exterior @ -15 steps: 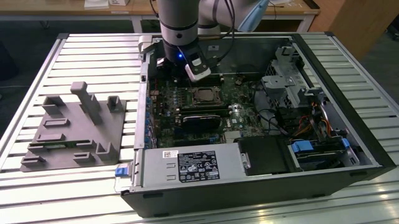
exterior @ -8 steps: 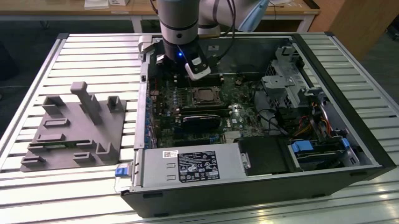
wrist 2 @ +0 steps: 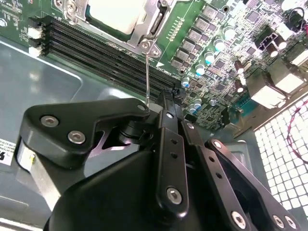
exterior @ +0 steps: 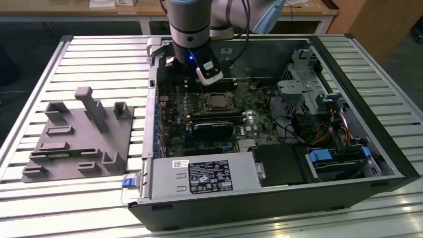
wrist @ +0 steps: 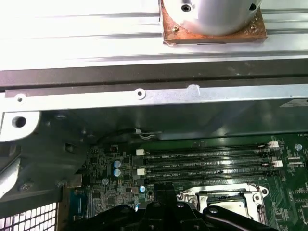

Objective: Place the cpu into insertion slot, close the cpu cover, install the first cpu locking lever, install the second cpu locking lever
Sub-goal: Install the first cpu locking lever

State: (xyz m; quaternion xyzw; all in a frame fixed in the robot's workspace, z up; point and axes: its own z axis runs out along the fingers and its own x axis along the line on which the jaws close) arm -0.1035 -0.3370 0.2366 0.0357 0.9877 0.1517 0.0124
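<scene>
The cpu [wrist 2: 115, 12] shows its pale silvery face inside the insertion slot [exterior: 216, 101] on the green board. The cpu cover [wrist 2: 147, 24], a silvery frame, lies down around it. A thin metal locking lever [wrist 2: 147, 77] runs from the socket's corner out to the tips of my gripper [wrist 2: 166, 98]. The gripper's black fingers look shut, with the lever's end right beside them; it is not clamped. In the exterior view the gripper [exterior: 211, 79] hangs just behind the socket. The first wrist view has the socket [wrist: 226, 199] at its lower edge.
The open computer case [exterior: 370, 124] walls in the board. Long black memory slots [wrist 2: 106, 48] lie beside the socket. A power supply [exterior: 205, 176] and drive bay [exterior: 327, 161] fill the near side. A grey fixture [exterior: 79, 139] rests on the slatted table at the exterior view's left.
</scene>
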